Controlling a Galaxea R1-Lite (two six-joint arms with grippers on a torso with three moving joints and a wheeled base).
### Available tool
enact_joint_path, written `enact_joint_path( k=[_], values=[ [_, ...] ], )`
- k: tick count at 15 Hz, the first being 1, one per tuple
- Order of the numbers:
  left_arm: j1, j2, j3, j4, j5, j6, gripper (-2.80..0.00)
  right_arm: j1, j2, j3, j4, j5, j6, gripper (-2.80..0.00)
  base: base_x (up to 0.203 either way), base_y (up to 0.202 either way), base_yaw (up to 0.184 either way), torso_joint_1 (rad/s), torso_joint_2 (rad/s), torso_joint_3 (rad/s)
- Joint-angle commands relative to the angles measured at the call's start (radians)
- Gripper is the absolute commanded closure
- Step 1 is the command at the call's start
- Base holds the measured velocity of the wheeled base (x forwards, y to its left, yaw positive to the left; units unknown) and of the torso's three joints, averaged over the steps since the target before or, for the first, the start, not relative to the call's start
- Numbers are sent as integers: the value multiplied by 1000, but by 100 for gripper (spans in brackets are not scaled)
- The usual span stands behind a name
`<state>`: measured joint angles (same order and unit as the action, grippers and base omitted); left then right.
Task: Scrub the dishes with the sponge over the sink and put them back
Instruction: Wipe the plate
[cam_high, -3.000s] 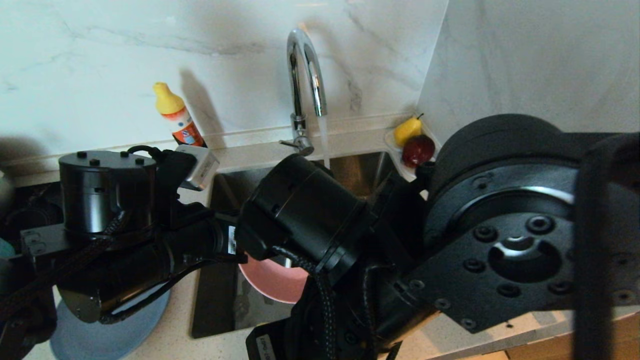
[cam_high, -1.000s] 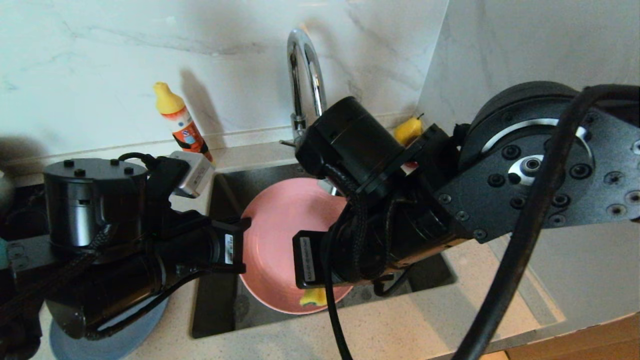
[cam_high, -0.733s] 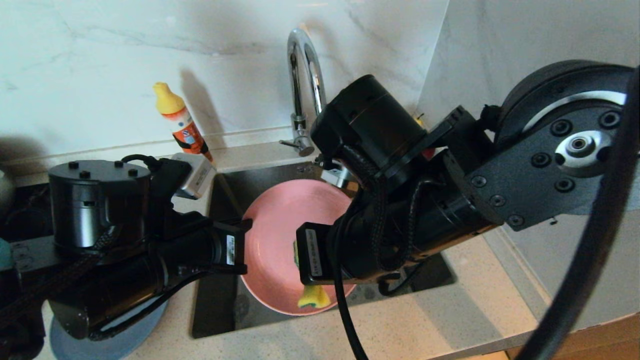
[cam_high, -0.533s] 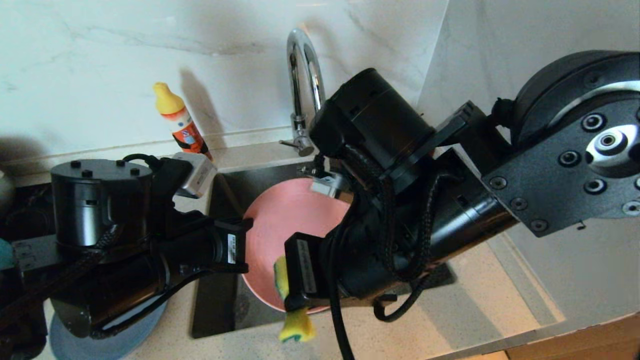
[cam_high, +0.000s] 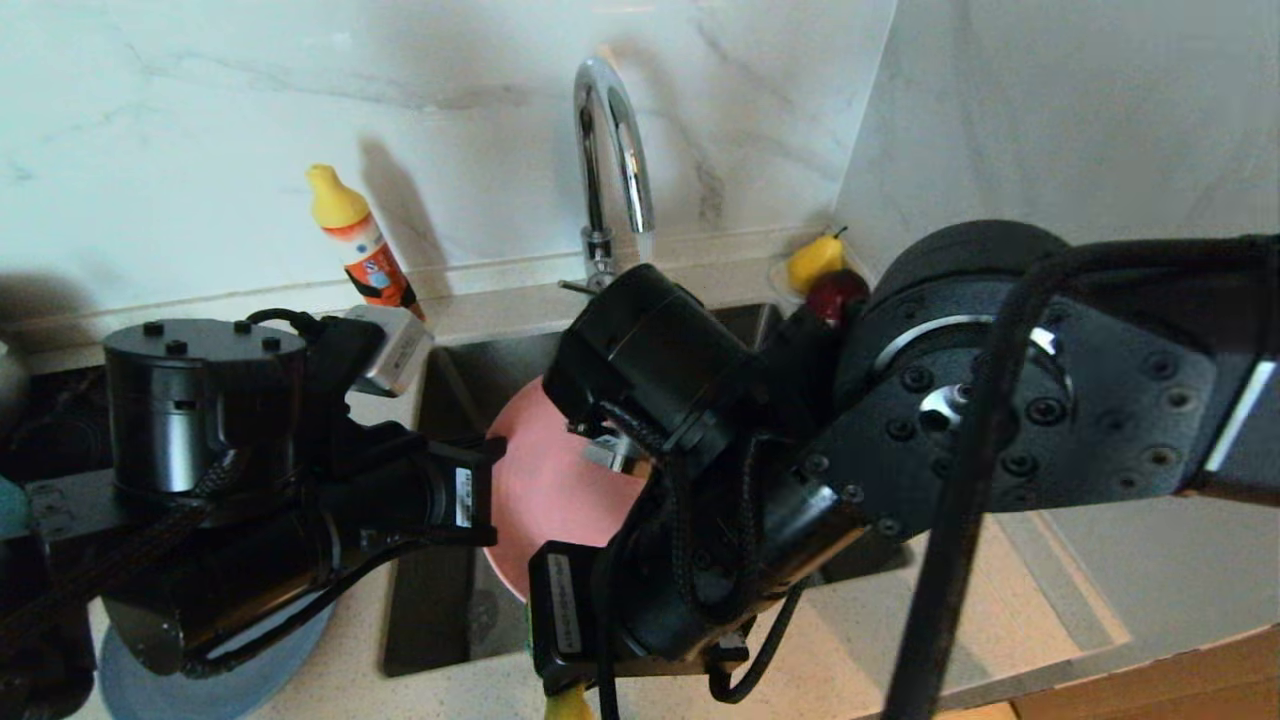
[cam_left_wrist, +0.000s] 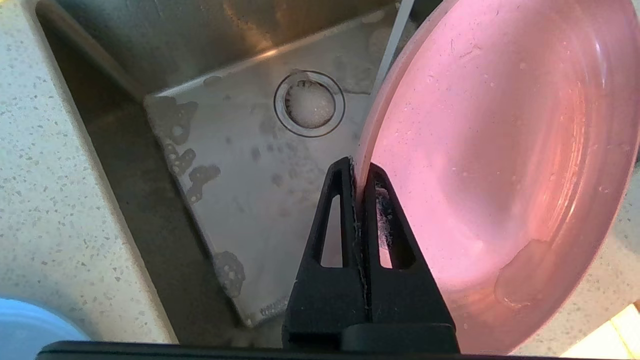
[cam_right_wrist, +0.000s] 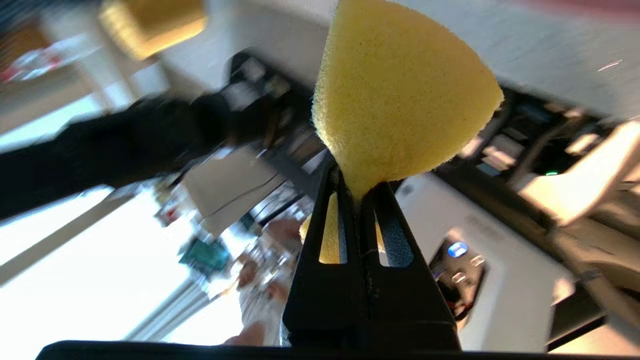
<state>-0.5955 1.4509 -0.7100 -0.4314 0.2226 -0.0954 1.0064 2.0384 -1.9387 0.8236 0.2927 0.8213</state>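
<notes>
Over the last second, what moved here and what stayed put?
The right gripper, shut on the soft yellow sponge, swept down across the round pink plate and off its near edge, toward the counter front. The left gripper kept the plate's rim clamped over the stainless steel sink.

Round matte plate (cam_left_wrist: 500, 165) was pink; soft sponge (cam_right_wrist: 400, 100) was yellow with a green side. Steel sink basin (cam_left_wrist: 240, 165) was grey with pale soap blotches. Speckled stone worktop (cam_left_wrist: 45, 175) was off-white with dark flecks. Round plate (cam_high: 215, 680) was light blue. Squeeze bottle (cam_high: 365, 250) was orange with a yellow cap.
</notes>
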Motion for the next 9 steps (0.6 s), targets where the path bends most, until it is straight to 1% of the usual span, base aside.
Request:
enact_joint_path(
  k=[1,2,5,7,9],
  values=[
    [0,2,-1,-3,1,-3,0,1,32,-1,0,-27,6,0,0,0,0,0,0,0],
    [0,0,-2,-3,1,-3,0,1,32,-2,-2,-29,7,0,0,0,0,0,0,0],
    [0,-6,-2,-1,0,-6,0,-2,28,-2,-12,-95,7,0,0,0,0,0,0,0],
    [0,-7,-5,-1,0,-6,0,-11,23,-2,-17,-102,8,0,0,0,0,0,0,0],
    [-1,-9,-5,-1,-3,-6,0,-28,19,-2,-26,-125,7,0,0,0,0,0,0,0]
  ],
)
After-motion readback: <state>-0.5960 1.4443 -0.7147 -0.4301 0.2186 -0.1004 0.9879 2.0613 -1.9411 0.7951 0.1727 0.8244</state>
